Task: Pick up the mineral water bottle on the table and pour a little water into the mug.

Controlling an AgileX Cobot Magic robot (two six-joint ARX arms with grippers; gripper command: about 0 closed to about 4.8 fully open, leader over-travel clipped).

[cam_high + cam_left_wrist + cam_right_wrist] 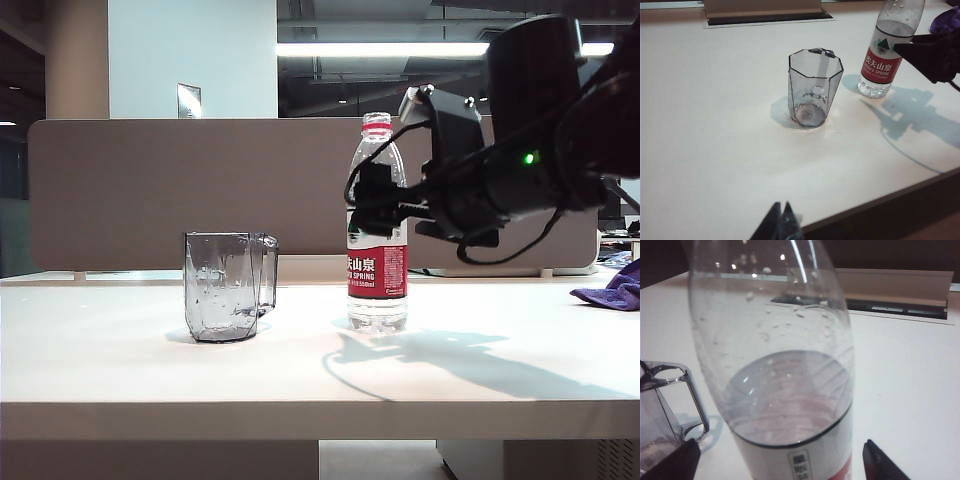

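White flat desk (120, 350) carries a tall clear plastic mineral water bottle (377, 250) with a red-and-white label, standing upright beside a clear grey-tinted faceted mug (225, 286) with a squarish handle. Right hand (780, 460) is level with the bottle's label, its fingers (880, 462) spread on either side without touching. Left hand (782, 225) hovers near the desk's front edge, well apart; its fingertips look pressed together.
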